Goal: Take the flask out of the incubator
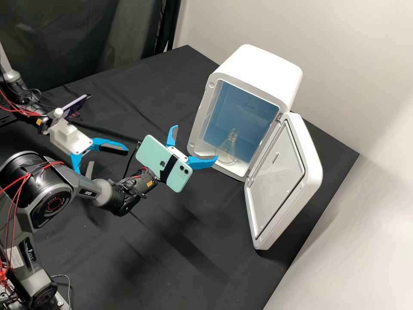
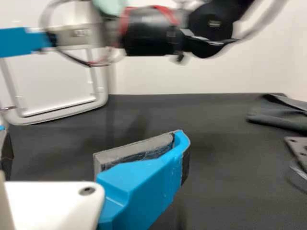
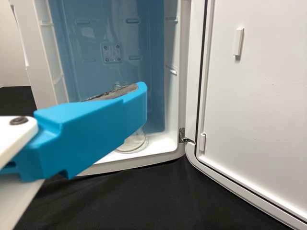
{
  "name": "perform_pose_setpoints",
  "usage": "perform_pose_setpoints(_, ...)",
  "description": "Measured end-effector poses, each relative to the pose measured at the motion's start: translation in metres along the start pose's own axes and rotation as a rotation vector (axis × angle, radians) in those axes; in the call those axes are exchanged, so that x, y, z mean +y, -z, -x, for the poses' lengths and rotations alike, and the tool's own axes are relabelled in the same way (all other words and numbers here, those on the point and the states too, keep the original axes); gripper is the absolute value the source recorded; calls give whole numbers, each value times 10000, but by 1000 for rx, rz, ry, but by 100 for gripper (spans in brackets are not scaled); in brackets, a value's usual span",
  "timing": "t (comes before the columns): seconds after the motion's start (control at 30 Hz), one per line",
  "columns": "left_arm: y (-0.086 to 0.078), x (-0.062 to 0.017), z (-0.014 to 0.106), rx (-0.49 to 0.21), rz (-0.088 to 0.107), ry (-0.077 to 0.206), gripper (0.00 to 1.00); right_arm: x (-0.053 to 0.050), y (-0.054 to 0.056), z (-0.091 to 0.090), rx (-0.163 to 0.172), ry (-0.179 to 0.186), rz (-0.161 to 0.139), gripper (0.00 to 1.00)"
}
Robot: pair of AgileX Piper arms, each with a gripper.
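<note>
Black cloth-covered bench (image 1: 180,241) against a plain white wall. High view: a white boxy incubator with blue interior (image 1: 258,73) stands at the far side, and its white door (image 1: 282,181) is wide open. Inside, a clear glass conical flask (image 1: 229,144) stands upright on the incubator floor, near the front opening. The right gripper (image 1: 188,148), with a mint-green phone (image 1: 165,165) strapped on its wrist, is at the incubator mouth. Its blue fingers are spread with nothing between them, and the lower fingertip is near the flask. The left gripper (image 1: 92,155) hangs well back over the bench, fingers spread too, empty. Left wrist view: its own blue finger with grey pad (image 2: 144,167) is above the bench, the right arm (image 2: 192,21) crosses ahead, and the door is beyond. Right wrist view: one bright blue finger (image 3: 91,124) lies across the front of the flask and hides most of it. The flask base shows on the chamber floor.
</note>
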Motion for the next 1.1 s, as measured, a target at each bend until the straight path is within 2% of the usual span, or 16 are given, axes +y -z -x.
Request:
perform_pose_setpoints(0.03, 54, 10, 8, 14, 8, -3, 100, 0, 0, 0, 0, 0, 0, 100)
perform_pose_setpoints(0.17, 279, 63, 43, 80, 13, -20, 100, 0, 0, 0, 0, 0, 0, 100)
perform_pose_setpoints(0.3, 439, 93, 85, 111, 1, -24, 100, 0, 0, 0, 0, 0, 0, 100)
perform_pose_setpoints(0.53, 618, 167, 112, 134, -16, -40, 100, 0, 0, 0, 0, 0, 0, 100)
perform_pose_setpoints(0.7, 768, 216, 138, 179, -15, -58, 100, 0, 0, 0, 0, 0, 0, 100)
perform_pose_setpoints(0.83, 892, 204, 146, 213, -7, -60, 100, 0, 0, 0, 0, 0, 0, 100)
perform_pose_setpoints(1.1, 1038, 118, 166, 255, 11, -38, 100, 0, 0, 0, 0, 0, 0, 100)
